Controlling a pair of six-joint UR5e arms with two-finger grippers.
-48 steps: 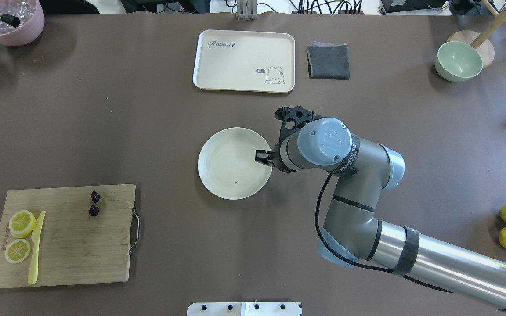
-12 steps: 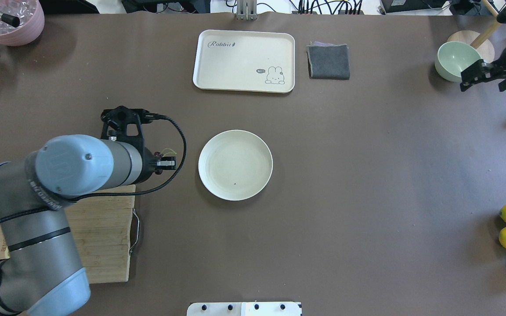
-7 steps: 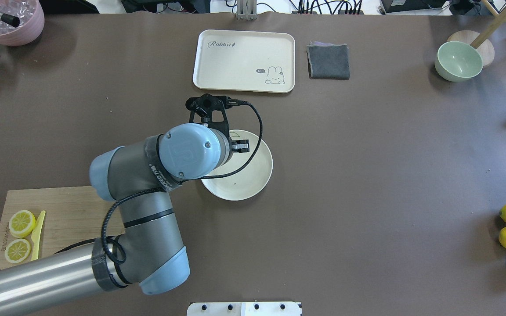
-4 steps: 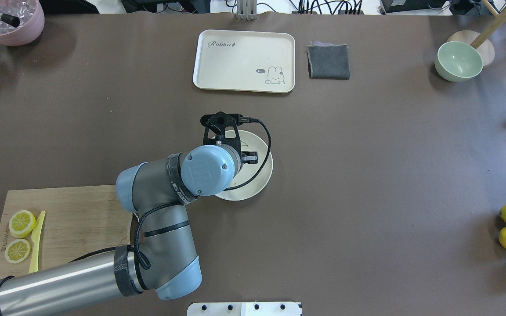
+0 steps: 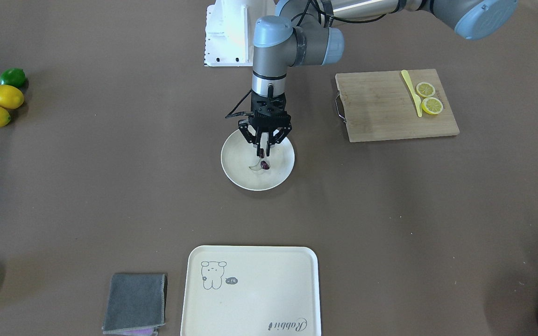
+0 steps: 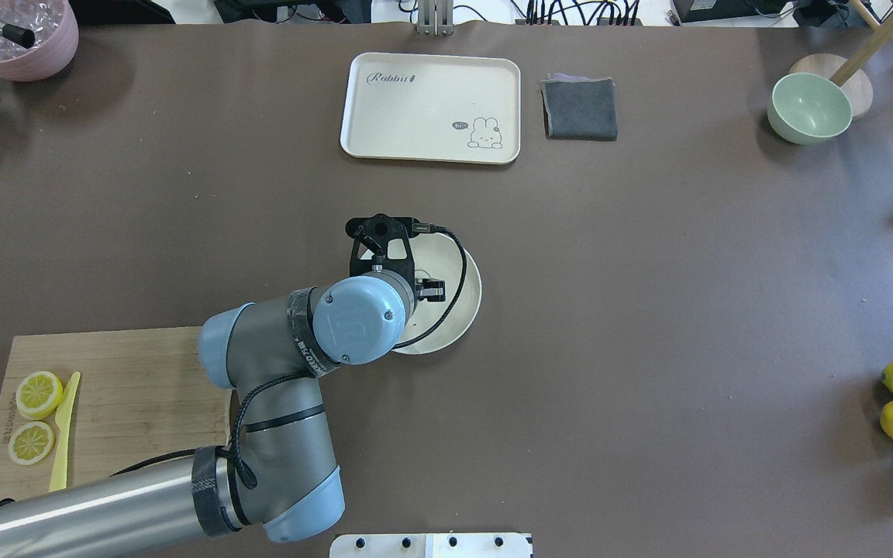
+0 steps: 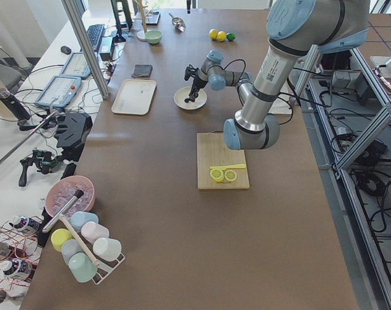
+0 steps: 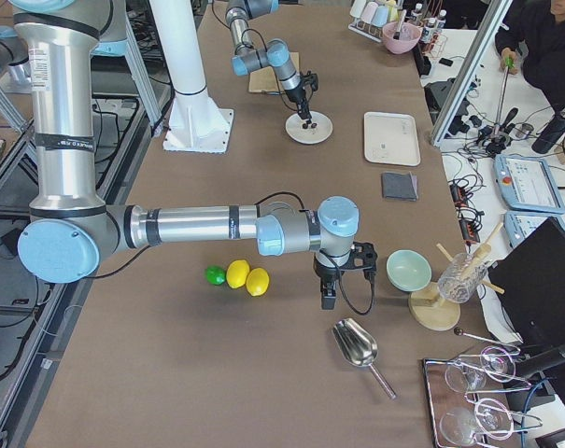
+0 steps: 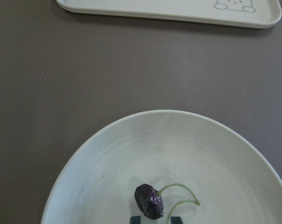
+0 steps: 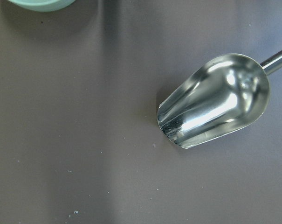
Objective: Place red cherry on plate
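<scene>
The left arm has carried the red cherry [image 5: 265, 164] off the cutting board [image 5: 381, 107] and across to the plate [image 5: 237, 174], and over the last half second it has settled lower. The left hand [image 5: 263, 152] now hangs just above the plate's middle. Its fingers are close together and are letting go of the pair, with one dark fruit and the curling stem resting against the plate's floor. The placing looks all but done; lifting clear is what remains.

Nothing crowds the plate. The board with its lemon slices [image 5: 429, 98] and yellow knife [image 5: 411, 91] lies well apart at the robot's near left. The tray [image 5: 259, 289] and grey cloth [image 5: 133, 301] sit on the far side of the desk. The right hand [image 8: 327, 297] hovers far off to the right above a metal scoop [image 10: 215, 100]. I cannot tell whether its fingers are apart or together.
</scene>
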